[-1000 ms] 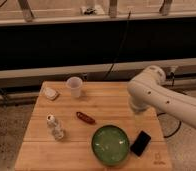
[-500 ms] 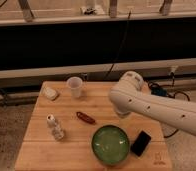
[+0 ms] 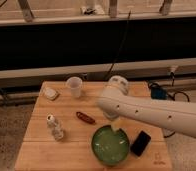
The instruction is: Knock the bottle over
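Well left of the gripper (image 3: 116, 126), the bottle (image 3: 54, 127) stands upright on the wooden table (image 3: 36, 155), its long axis vertical and white cap up. Farther back and left of the gripper sits a translucent cup (image 3: 74, 86), mouth up, contents unclear. The gripper hangs under the white arm (image 3: 151, 114), just over the far rim of the green bowl (image 3: 111, 147); whether it is spread or pressed together cannot be told. Speckled floor (image 3: 11, 120) surrounds the table.

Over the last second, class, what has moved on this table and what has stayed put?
The arm swung left from the table's right edge toward the middle. Its gripper now hangs just above the green bowl's far rim. Nothing was grasped or released. The bottle stays upright and untouched; the cup and the bowl have not moved.
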You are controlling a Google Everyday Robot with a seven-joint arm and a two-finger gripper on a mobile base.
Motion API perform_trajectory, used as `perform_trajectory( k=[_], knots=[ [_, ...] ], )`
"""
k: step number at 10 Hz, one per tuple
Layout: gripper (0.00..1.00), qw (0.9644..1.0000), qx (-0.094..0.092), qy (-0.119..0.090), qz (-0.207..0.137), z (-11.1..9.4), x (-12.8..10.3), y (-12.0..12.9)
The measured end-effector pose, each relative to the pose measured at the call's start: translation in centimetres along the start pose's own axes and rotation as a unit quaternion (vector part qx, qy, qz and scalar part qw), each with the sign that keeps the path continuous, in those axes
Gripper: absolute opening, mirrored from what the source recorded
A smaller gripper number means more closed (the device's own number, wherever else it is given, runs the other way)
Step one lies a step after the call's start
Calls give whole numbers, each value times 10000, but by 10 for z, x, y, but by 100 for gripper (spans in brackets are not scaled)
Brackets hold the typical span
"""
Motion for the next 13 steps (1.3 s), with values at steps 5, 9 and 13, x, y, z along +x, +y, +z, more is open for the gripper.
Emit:
perform_trajectory(
  k=[5,9,13],
  knots=[
    [80,9990,120,-193,-382,7,-39,-6],
    [60,9963,189,-416,-725,11,-64,-9],
    [20,9938,182,-618,-901,12,-67,-6]
  ],
)
